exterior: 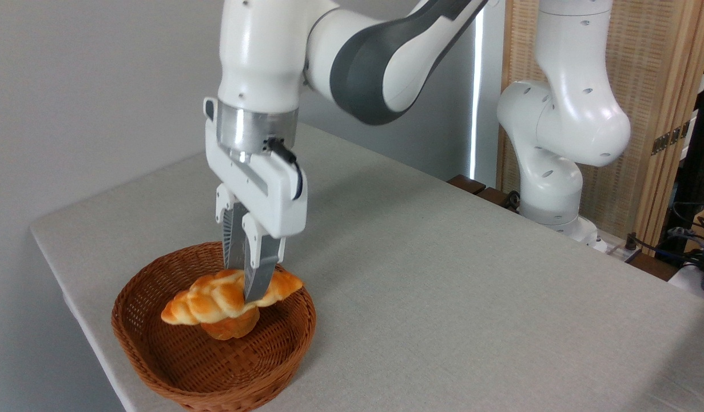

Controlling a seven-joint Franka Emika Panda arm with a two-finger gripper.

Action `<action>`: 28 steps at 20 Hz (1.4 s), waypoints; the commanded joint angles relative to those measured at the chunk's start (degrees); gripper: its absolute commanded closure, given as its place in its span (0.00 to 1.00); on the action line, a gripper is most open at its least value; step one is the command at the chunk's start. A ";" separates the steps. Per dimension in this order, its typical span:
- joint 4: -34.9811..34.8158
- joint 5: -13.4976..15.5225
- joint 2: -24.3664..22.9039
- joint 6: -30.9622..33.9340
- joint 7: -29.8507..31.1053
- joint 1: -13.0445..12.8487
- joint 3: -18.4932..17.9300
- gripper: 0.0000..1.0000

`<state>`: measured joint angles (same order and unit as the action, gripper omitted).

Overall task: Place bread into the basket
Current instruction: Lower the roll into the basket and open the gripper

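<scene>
- Presently the braided golden-orange bread (214,302) sits in the lower left of the frame, inside the outline of the basket, lying across the top of a small round orange bun (230,327).
- Its pointed ends run from lower left to upper right; pale creases show along the braid.
- The gripper (244,280) comes down from above with its jaws opening around the loaf near its middle, one finger in front, one behind.
- The bun rests on the basket floor, directly under the loaf.
- The brown wicker basket (135,337) stands near the left front edge of the grey table (443,286).
- The white robot arm (352,57) reaches in from the upper right; its base (552,189) stands at the table's far right edge.
</scene>
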<state>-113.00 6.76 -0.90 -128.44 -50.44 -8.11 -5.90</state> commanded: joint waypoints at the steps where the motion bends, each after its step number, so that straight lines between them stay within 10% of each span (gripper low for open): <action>1: 1.38 0.89 1.25 -0.23 -0.80 -0.59 -0.86 0.44; 4: 1.29 0.80 1.51 -0.23 -0.71 -0.59 -0.51 0.19; 15: 1.38 0.63 1.51 -0.23 -0.88 -0.59 -0.51 0.00; 28: 1.38 0.63 1.51 -0.32 -0.88 -0.59 -0.51 0.00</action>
<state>-112.06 6.76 0.64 -128.44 -50.44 -8.16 -5.83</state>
